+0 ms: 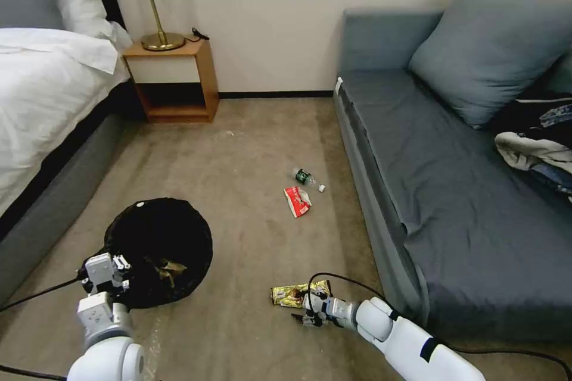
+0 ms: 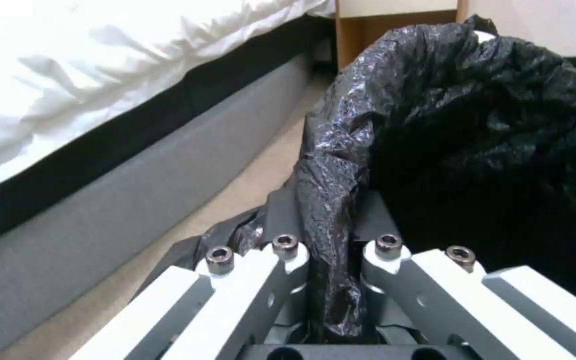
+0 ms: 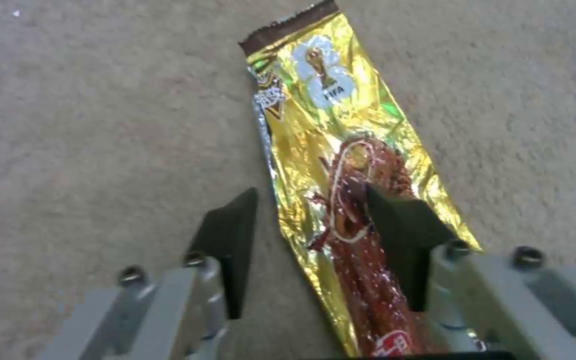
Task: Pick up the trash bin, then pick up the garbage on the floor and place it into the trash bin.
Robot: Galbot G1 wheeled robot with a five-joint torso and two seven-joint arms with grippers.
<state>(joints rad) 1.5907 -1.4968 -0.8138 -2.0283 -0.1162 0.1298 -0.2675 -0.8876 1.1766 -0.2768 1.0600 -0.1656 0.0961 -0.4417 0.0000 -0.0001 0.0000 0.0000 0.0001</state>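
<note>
The trash bin (image 1: 158, 244), round and lined with a crinkled black bag, stands on the carpet at lower left. My left gripper (image 1: 116, 266) is at its near rim, shut on a fold of the black bag (image 2: 331, 220). A brownish crumpled piece (image 1: 170, 268) lies inside the bin. Of the garbage, a gold-brown snack wrapper (image 1: 292, 293) lies flat on the carpet by the sofa's front. My right gripper (image 3: 311, 220) is low over it and open, one finger over the wrapper (image 3: 328, 145) and the other beside it. A red-and-white wrapper (image 1: 297, 200) and a small green-labelled bottle (image 1: 305, 177) lie farther off.
A grey sofa (image 1: 453, 190) runs along the right, with a cushion and clothes (image 1: 536, 143) on it. The bed (image 1: 42, 107) with its grey base lines the left, close beside the bin. A wooden nightstand (image 1: 173, 80) with a lamp stands against the far wall.
</note>
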